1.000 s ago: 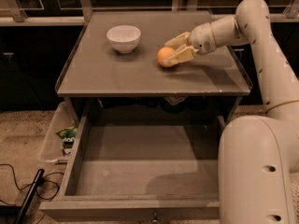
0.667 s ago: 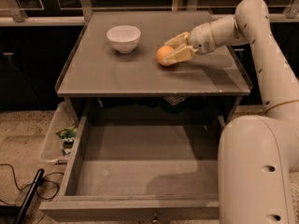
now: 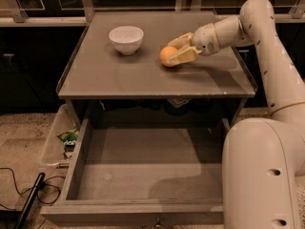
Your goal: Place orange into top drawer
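Single camera. It looks from high on the near side, with the robot body [image 3: 259, 175] close at near right. It faces far and downward, covering the table [image 3: 119, 75], the open drawer [image 3: 143, 175], and the gripper [image 3: 172, 51] over mid-table.

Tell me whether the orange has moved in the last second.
No. The orange stays in the same spot right of the bowl, with the claw at it.

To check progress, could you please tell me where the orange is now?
The orange sits on the tabletop, right of the bowl, with the gripper right beside it.
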You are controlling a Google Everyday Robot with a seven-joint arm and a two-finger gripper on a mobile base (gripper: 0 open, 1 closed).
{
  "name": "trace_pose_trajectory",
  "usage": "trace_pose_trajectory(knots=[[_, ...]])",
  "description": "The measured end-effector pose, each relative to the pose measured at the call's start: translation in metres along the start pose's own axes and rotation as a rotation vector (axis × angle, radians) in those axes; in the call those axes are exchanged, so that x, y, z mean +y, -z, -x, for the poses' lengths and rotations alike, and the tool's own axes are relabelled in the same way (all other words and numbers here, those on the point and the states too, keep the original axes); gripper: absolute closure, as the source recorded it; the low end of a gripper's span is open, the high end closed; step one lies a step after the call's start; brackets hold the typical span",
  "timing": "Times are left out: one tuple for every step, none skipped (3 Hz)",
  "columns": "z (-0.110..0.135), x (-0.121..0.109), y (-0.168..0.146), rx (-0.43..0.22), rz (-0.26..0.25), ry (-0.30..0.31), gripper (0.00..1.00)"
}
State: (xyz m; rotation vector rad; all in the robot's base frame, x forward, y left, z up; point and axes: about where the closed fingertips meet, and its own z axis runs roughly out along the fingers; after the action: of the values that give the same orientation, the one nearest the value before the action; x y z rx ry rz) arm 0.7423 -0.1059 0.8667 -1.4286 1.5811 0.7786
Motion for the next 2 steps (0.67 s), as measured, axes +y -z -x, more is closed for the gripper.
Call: trace_pose_trajectory(knots=[[0.0000, 0.0000, -0.0003, 0.000, 0.000, 0.000, 1.00], [0.0070, 0.0087, 0.0057, -0.019, 0.008, 0.017, 1.00]])
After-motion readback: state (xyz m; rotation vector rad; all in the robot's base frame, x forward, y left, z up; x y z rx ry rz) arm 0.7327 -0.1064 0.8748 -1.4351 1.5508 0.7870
